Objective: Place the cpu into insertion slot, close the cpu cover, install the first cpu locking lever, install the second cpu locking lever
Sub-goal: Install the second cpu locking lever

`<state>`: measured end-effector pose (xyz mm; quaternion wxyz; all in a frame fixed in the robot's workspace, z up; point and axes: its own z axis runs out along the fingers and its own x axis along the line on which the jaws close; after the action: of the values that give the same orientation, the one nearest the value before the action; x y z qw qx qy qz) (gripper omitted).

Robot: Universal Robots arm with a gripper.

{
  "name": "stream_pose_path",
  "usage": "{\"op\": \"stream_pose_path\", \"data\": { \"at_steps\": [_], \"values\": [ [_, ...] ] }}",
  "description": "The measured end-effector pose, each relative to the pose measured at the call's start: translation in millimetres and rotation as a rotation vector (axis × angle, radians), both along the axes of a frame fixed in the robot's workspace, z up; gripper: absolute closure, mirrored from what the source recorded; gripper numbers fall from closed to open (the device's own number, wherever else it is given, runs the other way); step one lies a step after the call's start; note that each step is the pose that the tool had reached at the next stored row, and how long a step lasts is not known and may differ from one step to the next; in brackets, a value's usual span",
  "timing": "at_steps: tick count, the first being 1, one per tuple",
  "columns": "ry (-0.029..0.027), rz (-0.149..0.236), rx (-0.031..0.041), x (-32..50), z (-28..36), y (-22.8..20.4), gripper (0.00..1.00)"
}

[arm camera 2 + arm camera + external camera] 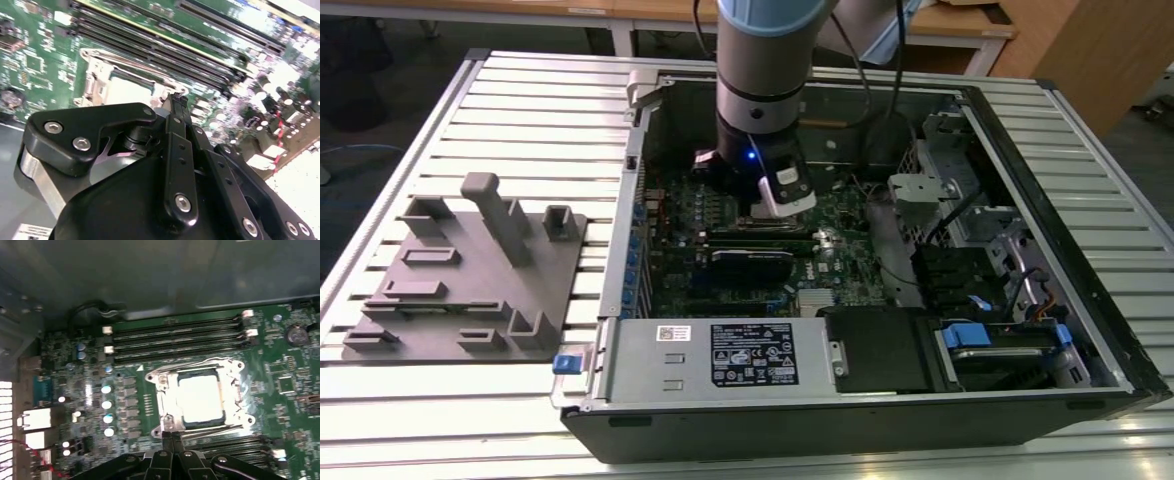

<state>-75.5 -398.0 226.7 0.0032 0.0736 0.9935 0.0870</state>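
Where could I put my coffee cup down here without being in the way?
On the bare slatted table, behind the grey block tray and beside the open computer case. Inside the case it is crowded: the gripper sits at the chip socket.

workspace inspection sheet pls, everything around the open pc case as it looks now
surface: slatted metal table carrying an open computer case.
job's things: cpu seated in the insertion slot; cpu cover closed down around it, on the green motherboard.
clutter: grey fixture block at the exterior view's left of the case.
grippers: gripper with fingers together, tips at the socket's edge.
cables: black cables hang from the arm into the case.
surroundings: wooden furniture beyond the table.
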Motion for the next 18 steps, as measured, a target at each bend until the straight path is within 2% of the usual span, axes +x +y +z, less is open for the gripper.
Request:
{"op": "stream_pose_path", "data": {
  "at_steps": [4,7,11,15,18],
  "values": [
    [0.0,-0.004,-0.0031,11.5,-0.1,0.5,0.89],
    [0.0,-0.005,-0.0075,15.7,-0.2,1.7,0.89],
    [-0.0001,-0.006,-0.0231,16.4,-0.4,7.4,0.89],
    [-0.0001,-0.006,-0.0454,16.4,-0.9,15.8,0.89],
    [-0.0001,-0.007,-0.0497,17.1,-1.9,18.9,0.89]
  ]
}}
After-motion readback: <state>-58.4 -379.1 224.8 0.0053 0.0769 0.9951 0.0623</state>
